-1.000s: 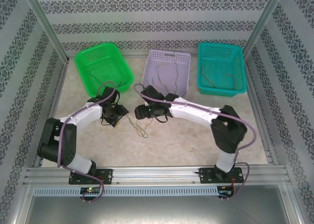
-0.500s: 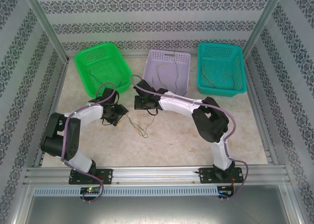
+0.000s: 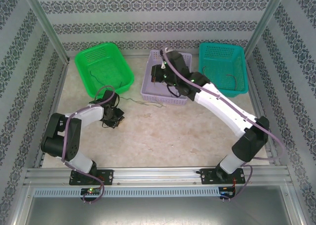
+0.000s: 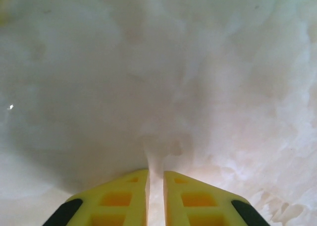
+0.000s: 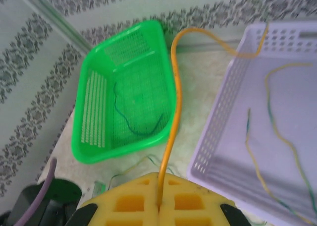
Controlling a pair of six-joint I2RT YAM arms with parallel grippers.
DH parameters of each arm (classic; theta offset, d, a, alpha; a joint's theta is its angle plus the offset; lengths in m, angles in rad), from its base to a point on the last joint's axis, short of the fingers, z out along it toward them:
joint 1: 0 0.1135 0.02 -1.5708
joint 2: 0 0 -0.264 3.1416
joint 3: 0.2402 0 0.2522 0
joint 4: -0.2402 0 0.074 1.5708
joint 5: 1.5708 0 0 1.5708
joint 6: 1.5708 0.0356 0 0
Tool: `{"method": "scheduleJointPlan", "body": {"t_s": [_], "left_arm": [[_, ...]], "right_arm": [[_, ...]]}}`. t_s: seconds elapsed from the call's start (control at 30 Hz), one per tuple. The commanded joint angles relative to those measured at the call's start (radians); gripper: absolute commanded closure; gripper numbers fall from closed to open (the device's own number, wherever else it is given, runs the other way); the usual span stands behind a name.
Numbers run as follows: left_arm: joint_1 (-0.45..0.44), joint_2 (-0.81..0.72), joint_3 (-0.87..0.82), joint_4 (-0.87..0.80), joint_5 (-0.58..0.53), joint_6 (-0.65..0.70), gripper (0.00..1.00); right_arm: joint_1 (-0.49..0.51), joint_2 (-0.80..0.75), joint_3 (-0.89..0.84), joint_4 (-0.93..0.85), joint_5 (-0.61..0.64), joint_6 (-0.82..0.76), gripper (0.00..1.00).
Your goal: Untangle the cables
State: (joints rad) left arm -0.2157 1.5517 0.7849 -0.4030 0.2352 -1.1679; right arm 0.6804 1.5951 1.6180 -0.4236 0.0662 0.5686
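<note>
Right gripper (image 5: 159, 198), clamped on a thin orange cable (image 5: 174, 112), has swung up; lilac perforated plastic basket (image 5: 218, 137) ahead-right, strand likely freed. Left gripper (image 4: 156, 179) nearly closed, grasp unclear.

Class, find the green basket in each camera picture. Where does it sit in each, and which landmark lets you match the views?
Top external: the green basket is at the upper left, leftmost of the three baskets along the far wall.
Right wrist: the green basket lies left of centre, seen at a slant.
Shared landmark: the lilac basket, next to it on its right in both views.
</note>
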Motion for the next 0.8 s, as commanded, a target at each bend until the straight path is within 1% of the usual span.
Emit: {"method": "scheduleJointPlan", "body": {"t_s": [0.0,0.07,0.1,0.17,0.27,0.3,0.37,0.43,0.5,0.57,0.63,0.73,0.77], "left_arm": [[0.006,-0.112,-0.044,0.000,-0.042,-0.059,0.83],[0.025,-0.184,-0.038,-0.055,-0.055,-0.072,0.82],[0.039,-0.232,-0.027,-0.089,-0.063,-0.082,0.80],[0.062,-0.332,0.010,-0.160,-0.093,-0.095,0.69],[0.098,-0.461,0.124,-0.354,-0.211,-0.127,0.51],[0.119,-0.496,0.161,-0.400,-0.242,-0.138,0.47],[0.166,-0.531,0.229,-0.444,-0.273,-0.135,0.43],[0.213,-0.534,0.302,-0.441,-0.281,-0.097,0.41],[0.268,-0.507,0.390,-0.416,-0.251,-0.040,0.40],[0.302,-0.459,0.478,-0.403,-0.204,0.023,0.40],[0.305,-0.406,0.559,-0.367,-0.137,0.107,0.41],[0.303,-0.345,0.601,-0.222,0.065,0.219,0.45],[0.303,-0.340,0.599,-0.188,0.107,0.238,0.46]], "right_arm": [[-0.029,-0.023,0.017,-0.038,-0.034,-0.044,1.00],[-0.041,-0.024,0.032,-0.054,-0.066,-0.040,1.00],[-0.040,-0.028,0.032,-0.057,-0.073,-0.041,1.00],[-0.030,-0.048,0.022,-0.054,-0.064,-0.048,1.00],[-0.025,-0.101,-0.015,-0.038,-0.049,-0.047,1.00],[-0.025,-0.121,-0.027,-0.028,-0.049,-0.053,1.00],[-0.022,-0.151,-0.033,-0.023,-0.050,-0.070,1.00],[-0.017,-0.175,-0.034,-0.023,-0.053,-0.099,1.00],[-0.015,-0.198,-0.032,-0.029,-0.058,-0.118,1.00],[-0.015,-0.213,-0.024,-0.041,-0.066,-0.137,1.00],[-0.015,-0.215,-0.001,-0.067,-0.077,-0.154,1.00],[-0.018,-0.214,0.028,-0.076,-0.110,-0.162,1.00],[-0.020,-0.210,0.038,-0.076,-0.123,-0.163,1.00]]}}
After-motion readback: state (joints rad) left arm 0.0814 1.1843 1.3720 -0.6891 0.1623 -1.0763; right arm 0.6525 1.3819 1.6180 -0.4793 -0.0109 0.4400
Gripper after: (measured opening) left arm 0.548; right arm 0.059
